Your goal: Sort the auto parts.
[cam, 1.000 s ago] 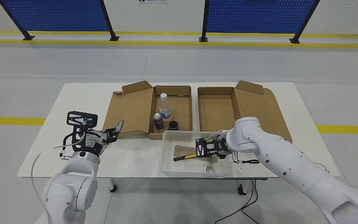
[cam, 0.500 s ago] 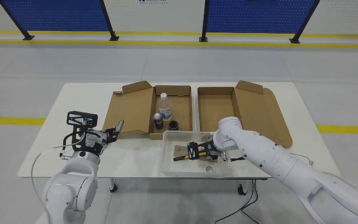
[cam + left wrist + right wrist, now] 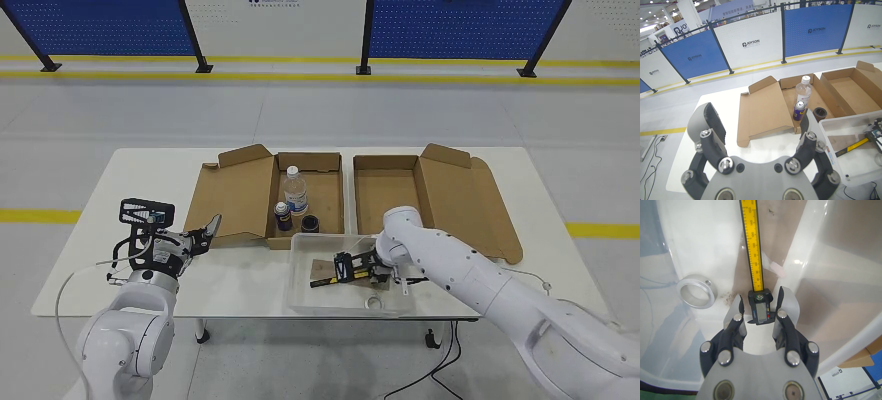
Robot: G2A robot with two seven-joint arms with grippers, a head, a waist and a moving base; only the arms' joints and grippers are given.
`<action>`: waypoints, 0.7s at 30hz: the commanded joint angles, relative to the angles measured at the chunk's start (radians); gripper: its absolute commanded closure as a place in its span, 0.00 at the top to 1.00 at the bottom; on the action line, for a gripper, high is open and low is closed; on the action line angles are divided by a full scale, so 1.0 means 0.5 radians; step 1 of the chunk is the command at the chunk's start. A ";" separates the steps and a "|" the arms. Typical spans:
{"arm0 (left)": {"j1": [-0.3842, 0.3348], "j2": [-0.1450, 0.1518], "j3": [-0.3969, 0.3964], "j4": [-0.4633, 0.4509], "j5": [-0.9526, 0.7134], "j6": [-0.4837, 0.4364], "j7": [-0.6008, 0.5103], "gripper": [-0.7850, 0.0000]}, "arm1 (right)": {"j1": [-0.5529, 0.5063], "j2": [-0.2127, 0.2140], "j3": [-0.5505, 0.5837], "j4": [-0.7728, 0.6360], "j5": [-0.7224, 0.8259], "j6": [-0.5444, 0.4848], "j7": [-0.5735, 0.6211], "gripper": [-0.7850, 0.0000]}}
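Observation:
A digital caliper with a yellow scale and a black display head lies in the clear plastic bin at the table's front. My right gripper is down in the bin and open, with one finger on each side of the caliper's head and a narrow gap on both sides. A silver metal ring lies beside it on the bin floor. My left gripper hovers open and empty over the table's left part, well away from the bin.
The left cardboard box holds a clear bottle, a blue spray can and a black cylinder. The right cardboard box has a bare floor. A small pale scrap lies near the caliper.
My right gripper has moved left along the bin and now straddles the caliper's head. The left arm has stayed still.

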 commanded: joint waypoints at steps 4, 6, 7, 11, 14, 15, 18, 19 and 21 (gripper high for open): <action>0.000 0.000 0.000 0.000 0.000 0.000 0.000 1.00 | 0.000 -0.038 -0.012 0.079 -0.014 -0.026 -0.019 0.45; 0.000 0.000 0.000 0.000 0.000 0.000 0.000 1.00 | 0.001 -0.052 -0.015 0.104 -0.017 -0.037 -0.027 0.41; 0.000 0.000 0.000 0.000 0.000 0.000 0.000 1.00 | 0.002 -0.058 -0.017 0.115 -0.019 -0.046 -0.027 0.39; 0.000 0.000 0.000 0.000 0.000 0.000 0.000 1.00 | 0.006 -0.082 -0.020 0.147 -0.017 -0.070 -0.025 0.36; 0.000 0.000 0.000 0.000 0.000 0.000 0.000 1.00 | 0.008 -0.097 -0.019 0.160 -0.014 -0.078 -0.018 0.35; 0.000 0.000 0.000 0.000 0.000 0.000 0.000 1.00 | 0.010 -0.101 -0.016 0.161 -0.011 -0.079 -0.019 0.33; 0.000 0.000 0.000 0.000 0.000 0.000 0.000 1.00 | 0.011 -0.111 -0.010 0.164 0.000 -0.087 -0.013 0.27; 0.000 0.000 0.000 0.000 0.000 0.000 0.000 1.00 | 0.012 -0.114 -0.006 0.161 0.004 -0.086 -0.011 0.26; 0.000 0.000 0.000 0.000 0.000 0.000 0.000 1.00 | 0.010 -0.117 0.002 0.153 0.023 -0.082 -0.002 0.23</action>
